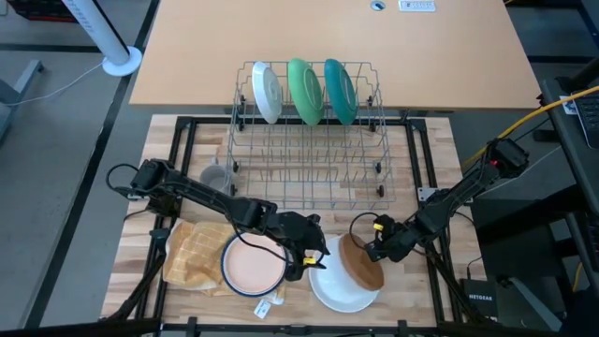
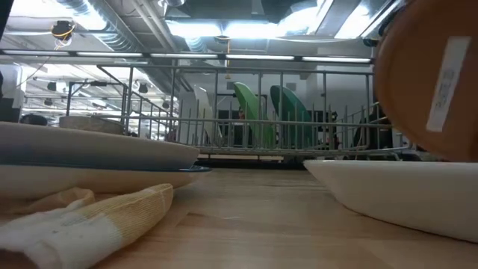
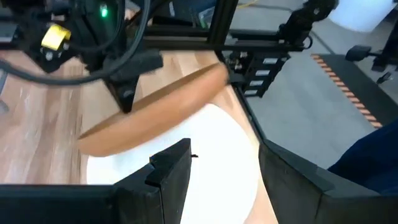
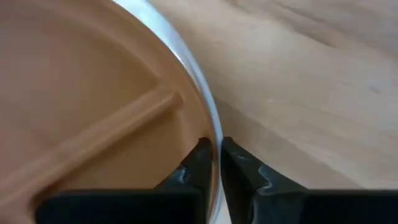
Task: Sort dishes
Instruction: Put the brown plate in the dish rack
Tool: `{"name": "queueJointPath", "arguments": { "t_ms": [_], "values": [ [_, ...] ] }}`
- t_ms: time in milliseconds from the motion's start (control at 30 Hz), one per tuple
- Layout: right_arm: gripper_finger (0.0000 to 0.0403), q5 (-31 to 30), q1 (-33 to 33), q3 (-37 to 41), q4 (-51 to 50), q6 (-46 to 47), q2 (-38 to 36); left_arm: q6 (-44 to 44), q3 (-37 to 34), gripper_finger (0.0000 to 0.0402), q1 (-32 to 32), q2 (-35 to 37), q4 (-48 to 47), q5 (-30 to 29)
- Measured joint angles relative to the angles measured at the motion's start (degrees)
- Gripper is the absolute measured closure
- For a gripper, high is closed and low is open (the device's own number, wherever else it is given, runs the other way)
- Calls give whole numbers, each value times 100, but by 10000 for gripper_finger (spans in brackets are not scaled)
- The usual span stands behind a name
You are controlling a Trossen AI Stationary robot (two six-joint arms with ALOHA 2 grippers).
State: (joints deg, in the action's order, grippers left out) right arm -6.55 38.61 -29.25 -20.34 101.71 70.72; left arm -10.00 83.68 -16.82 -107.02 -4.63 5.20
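A brown plate (image 1: 363,263) stands tilted over a white plate (image 1: 339,290) near the table's front, with my right gripper (image 1: 377,245) shut on its rim. My left gripper (image 1: 314,255) is open well above the white plate's left rim (image 3: 249,186), one finger (image 3: 169,171) over the plate and the other (image 3: 292,180) beyond its edge. It does not touch the plate. A peach plate with a blue rim (image 1: 254,267) lies partly on a yellow checked cloth (image 1: 195,253). White (image 1: 267,92), green (image 1: 304,91) and teal (image 1: 340,91) plates stand on edge in the wire rack (image 1: 309,173). My right gripper pinches the brown plate's rim (image 4: 213,127) between its two fingers, one finger (image 4: 196,163) on the plate's ridged face and one (image 4: 241,169) on its outer side. The fingers slant down from the table's right. The plate is tilted up on its left side, with its lower edge (image 3: 93,140) by the white plate.
A small grey mug (image 1: 215,176) stands left of the rack. A tag (image 1: 266,306) lies near the front edge by the peach plate. Bare wood lies between the rack and the plates. Black frame bars (image 1: 180,150) run along the table's sides.
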Motion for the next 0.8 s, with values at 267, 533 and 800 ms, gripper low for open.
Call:
{"name": "queueJointPath", "arguments": {
  "t_ms": [267,533,800],
  "values": [
    [397,9,0,-5,26,5,0,-18,0,224,-2,0,-128,-3],
    [397,2,0,-5,20,6,0,1533,-1,224,-16,-60,-385,-292],
    [396,-1,0,1,37,5,2,3372,2,224,-11,-77,186,-956]
  ]
}}
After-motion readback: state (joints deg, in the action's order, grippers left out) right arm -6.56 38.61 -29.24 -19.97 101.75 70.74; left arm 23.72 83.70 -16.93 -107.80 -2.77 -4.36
